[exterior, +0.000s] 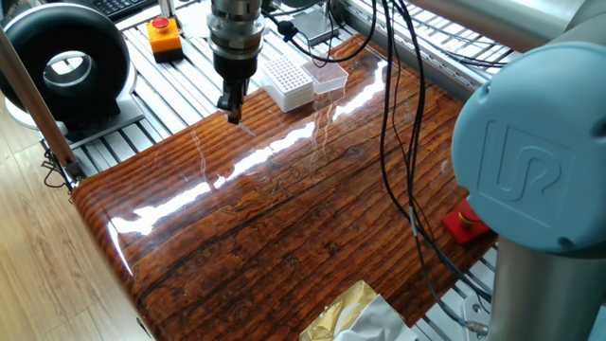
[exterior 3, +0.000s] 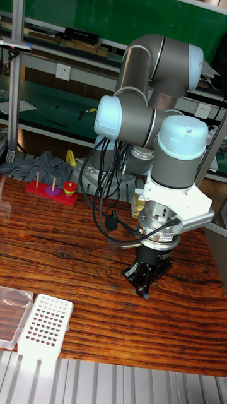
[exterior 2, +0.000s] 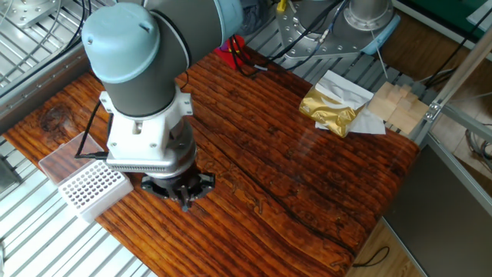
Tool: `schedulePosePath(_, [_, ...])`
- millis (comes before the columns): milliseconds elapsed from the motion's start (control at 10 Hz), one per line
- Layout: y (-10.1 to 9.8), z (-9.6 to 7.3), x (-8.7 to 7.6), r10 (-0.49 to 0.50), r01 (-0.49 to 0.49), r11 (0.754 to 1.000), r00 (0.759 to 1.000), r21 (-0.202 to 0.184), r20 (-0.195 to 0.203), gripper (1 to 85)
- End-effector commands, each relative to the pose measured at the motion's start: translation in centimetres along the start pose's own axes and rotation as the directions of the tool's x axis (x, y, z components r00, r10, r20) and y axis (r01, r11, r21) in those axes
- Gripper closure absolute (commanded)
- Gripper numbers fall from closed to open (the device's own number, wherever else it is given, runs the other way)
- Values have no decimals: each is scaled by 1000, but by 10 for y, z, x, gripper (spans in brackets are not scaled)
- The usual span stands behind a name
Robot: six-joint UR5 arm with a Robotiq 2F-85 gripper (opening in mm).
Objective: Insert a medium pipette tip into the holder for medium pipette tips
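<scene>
The hand [exterior 3: 145,291] looks pinched together, its grip unclear; all three views show the holder's [exterior 3: 44,324] grid.

gripper [exterior 2: 187,201] near holder [exterior 2: 91,187], wooden table [exterior 2: 307,169]

— What's around me on the worktop [exterior: 284,218]?
— Glossy striped wood, glare running across it. Crumpled gold foil [exterior 2: 332,109] lies near one edge, on white paper [exterior 2: 350,91].
— Beyond it?
— An orange box with a red button [exterior: 164,35], a black ring-shaped device [exterior: 68,64], and a red stacking-ring toy [exterior 3: 52,189].
</scene>
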State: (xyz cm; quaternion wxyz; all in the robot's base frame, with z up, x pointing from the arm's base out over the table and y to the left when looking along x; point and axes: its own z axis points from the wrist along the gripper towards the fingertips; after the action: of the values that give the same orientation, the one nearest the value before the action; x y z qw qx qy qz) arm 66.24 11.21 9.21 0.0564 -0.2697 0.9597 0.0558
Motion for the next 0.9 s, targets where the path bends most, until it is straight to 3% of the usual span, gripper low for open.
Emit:
schedulePosePath(0, [5,-2,-23,104,-102,994,991,-33,85,847])
schedulePosePath(200, [0,-3,-26,104,-103,995,990,-14,99,847])
schedulePosePath(500, [8,-5,-39,106,-100,994,983,-49,147,847])
schedulePosePath(800, [6,-4,-36,113,-108,993,984,-43,137,847])
